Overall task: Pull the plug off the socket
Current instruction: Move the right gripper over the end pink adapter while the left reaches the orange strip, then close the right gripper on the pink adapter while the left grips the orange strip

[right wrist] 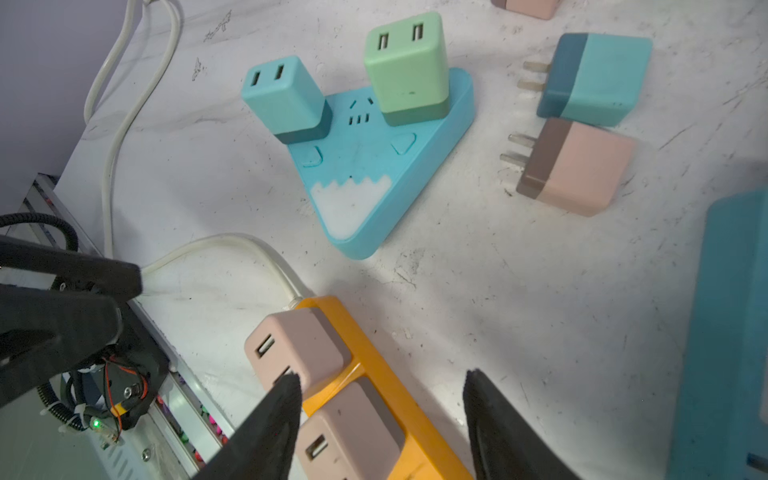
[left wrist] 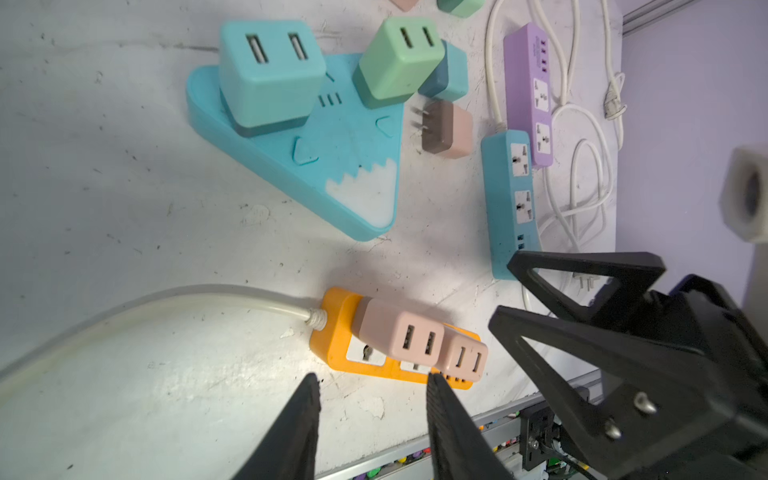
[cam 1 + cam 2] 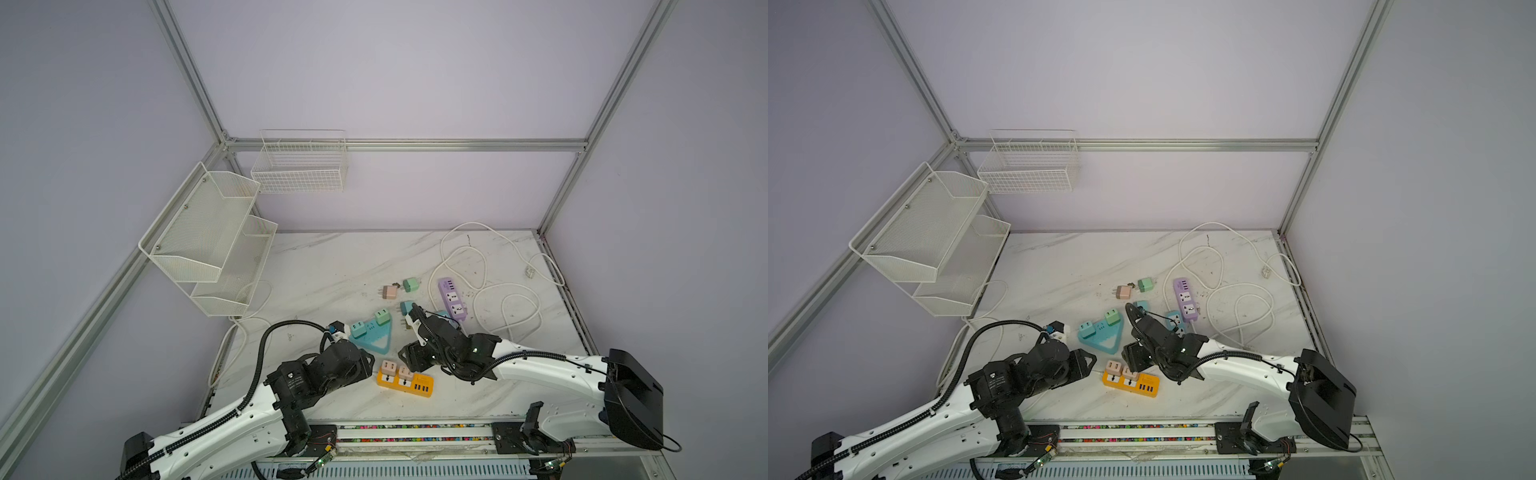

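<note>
**While both grippers hover open, two pink plugs sit in the orange strip**

Where the table's near edge runs, an orange power strip [image 3: 405, 381] lies at about 5 o'clock from the blue triangular socket [image 3: 371, 334]. Two pink plugs [image 3: 389, 366] stand side by side in its outlets toward its 9 o'clock end. Each is a rounded pale-pink cube with two USB slots on its outer face.

The left gripper [image 2: 372, 384] is at the strip's 9 o'clock side. Its jaws are moderately apart and hold nothing. The right gripper [image 1: 380, 380] hangs at the strip's 12 o'clock with its jaws wider, also empty. One finger overlaps the nearer pink plug in the right wrist view, and contact cannot be told.

In the left wrist view a white cable [image 2: 166, 307] enters the strip's end. That view also shows a blue strip [image 2: 509, 199] with two outlets, which the right arm mostly hides in both top views. In a top view a row of USB ports [image 3: 422, 388] shows at the orange strip's 3 o'clock end.

A label [image 3: 296, 380] on the left arm is too small to read.
</note>
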Available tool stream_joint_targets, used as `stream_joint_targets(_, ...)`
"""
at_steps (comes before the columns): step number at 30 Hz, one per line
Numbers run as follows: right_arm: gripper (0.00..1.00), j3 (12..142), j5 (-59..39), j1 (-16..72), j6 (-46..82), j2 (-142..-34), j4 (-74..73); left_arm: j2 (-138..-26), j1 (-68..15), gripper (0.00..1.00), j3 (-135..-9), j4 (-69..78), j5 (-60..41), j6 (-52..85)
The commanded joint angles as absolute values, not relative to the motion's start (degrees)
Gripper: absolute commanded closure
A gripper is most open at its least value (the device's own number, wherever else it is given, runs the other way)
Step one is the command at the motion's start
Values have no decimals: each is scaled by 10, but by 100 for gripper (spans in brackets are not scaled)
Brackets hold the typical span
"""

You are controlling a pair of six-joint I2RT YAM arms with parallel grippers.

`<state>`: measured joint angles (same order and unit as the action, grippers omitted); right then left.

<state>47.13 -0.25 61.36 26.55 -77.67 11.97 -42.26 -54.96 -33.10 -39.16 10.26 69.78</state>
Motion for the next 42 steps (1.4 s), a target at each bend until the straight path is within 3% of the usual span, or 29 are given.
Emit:
stream_joint_targets(1, 35, 477, 22, 635, 270, -768, 159, -425, -568, 59, -296, -392, 100, 748)
stream_joint_targets(24, 37, 467, 49, 700, 259, -835, 155, -488, -620, 64, -186, -189, 99, 833)
stream_joint_targets(42, 59, 484, 57, 711, 245, -895, 142, -435, -619, 63, -163, -218, 130, 838)
